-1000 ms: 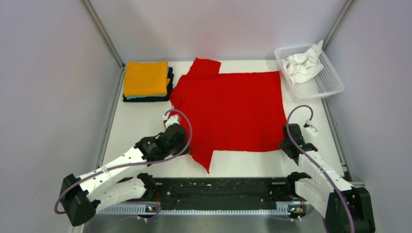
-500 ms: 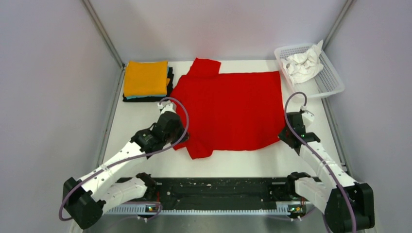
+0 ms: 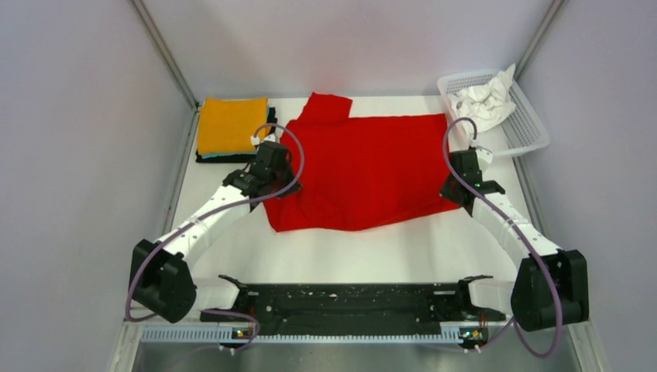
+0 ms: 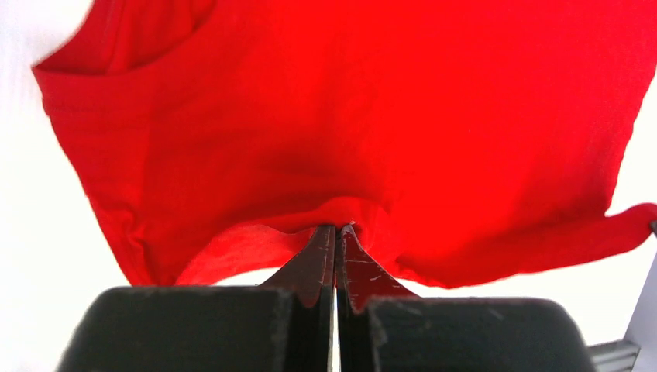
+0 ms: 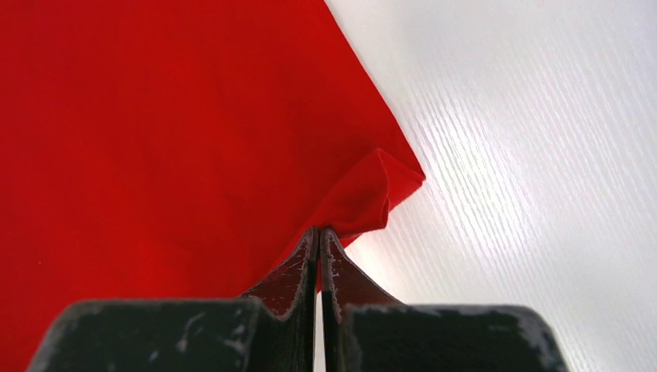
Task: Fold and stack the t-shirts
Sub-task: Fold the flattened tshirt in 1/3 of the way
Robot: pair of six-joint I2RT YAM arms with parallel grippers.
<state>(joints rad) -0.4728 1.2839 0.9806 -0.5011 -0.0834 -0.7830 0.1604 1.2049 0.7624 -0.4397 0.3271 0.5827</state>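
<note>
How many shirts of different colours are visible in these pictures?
5. The red shirt lies mid-table; the orange shirt, teal shirt and black shirt are stacked far left; the white shirt is crumpled in the basket, far right. The stack may hide more.

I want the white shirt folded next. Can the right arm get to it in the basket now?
Probably not yet: the right gripper is shut on a corner of the red t-shirt. Once it lets go, the way looks free; the white shirt lies in the open basket just beyond, with nothing between.
</note>
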